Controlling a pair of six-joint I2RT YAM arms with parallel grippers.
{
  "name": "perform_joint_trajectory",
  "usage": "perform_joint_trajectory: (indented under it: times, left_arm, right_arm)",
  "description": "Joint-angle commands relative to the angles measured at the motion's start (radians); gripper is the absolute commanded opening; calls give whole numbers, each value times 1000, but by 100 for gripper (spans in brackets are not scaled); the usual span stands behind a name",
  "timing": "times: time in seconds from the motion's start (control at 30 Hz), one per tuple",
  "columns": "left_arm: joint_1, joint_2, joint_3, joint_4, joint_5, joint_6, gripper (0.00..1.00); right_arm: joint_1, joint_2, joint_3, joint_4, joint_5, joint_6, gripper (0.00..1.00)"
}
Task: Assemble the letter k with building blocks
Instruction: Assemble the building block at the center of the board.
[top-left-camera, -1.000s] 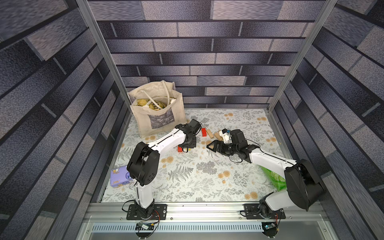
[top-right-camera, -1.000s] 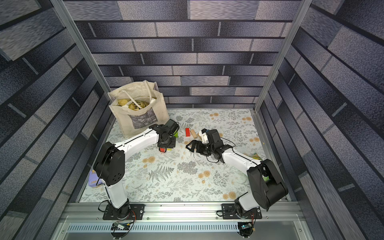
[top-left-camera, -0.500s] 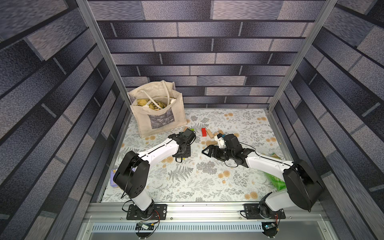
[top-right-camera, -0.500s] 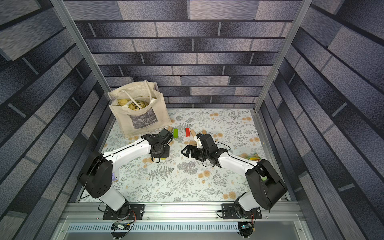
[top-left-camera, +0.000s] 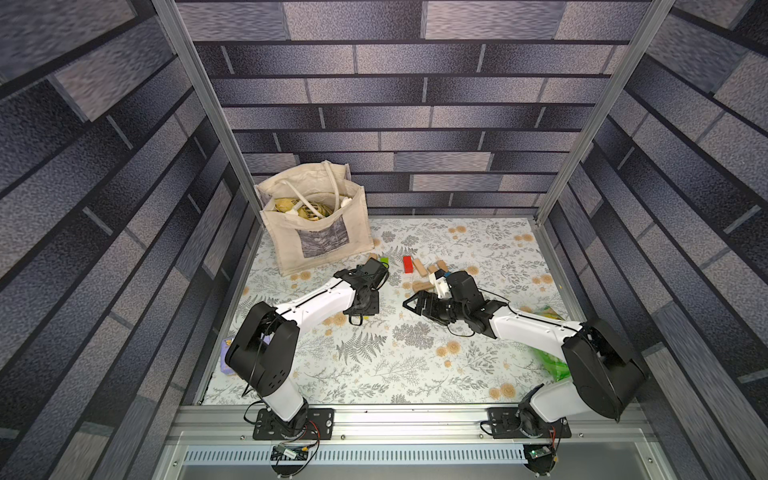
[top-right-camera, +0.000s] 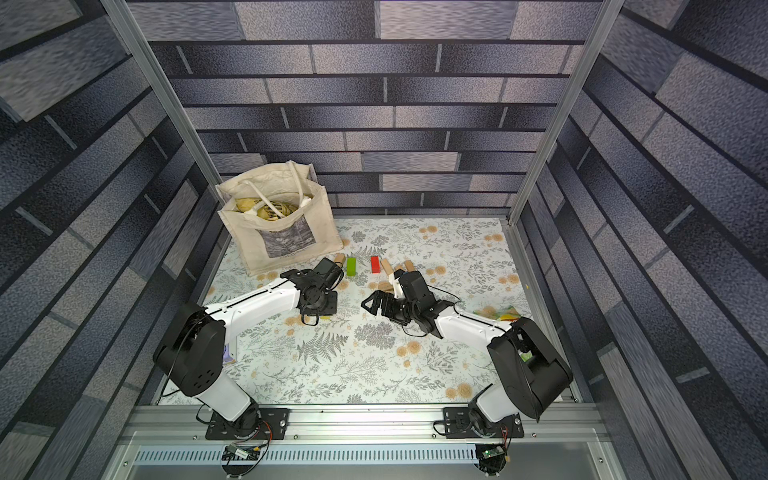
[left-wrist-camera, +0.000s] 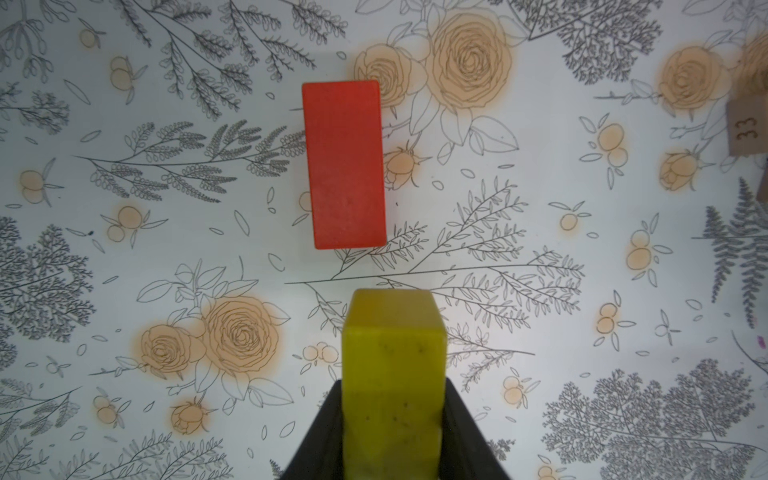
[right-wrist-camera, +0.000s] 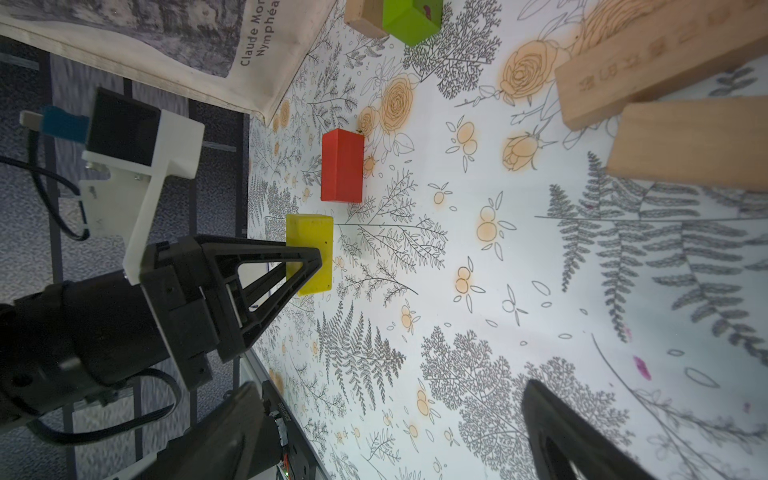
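My left gripper is shut on a yellow block, held low over the flowered cloth; whether it rests on the cloth I cannot tell. A red block lies flat just beyond it, in line, with a small gap. In both top views the arm hides that red block. Further back lie a green block, another red block and plain wooden blocks. My right gripper hovers to the right of the left one, open, with nothing between its fingers.
A cream tote bag stands at the back left, close to the green block. A green crisp packet lies at the right edge behind my right arm. A small purple pack sits by the left wall.
My left arm has pulled toward the front with the yellow block, away from the back row of blocks. The right gripper has shifted slightly left and stayed open.
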Motion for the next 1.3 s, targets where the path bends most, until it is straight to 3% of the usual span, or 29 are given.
perform_joint_trajectory:
  times: [0.0,1.27]
  left_arm:
    - [14,4,-13,11,12,38,33]
    - [71,121,-31,82,38,31,37]
  right_arm:
    - [5,20,17,10,3,3,100]
    - [6,66,34,19,-2,7,100]
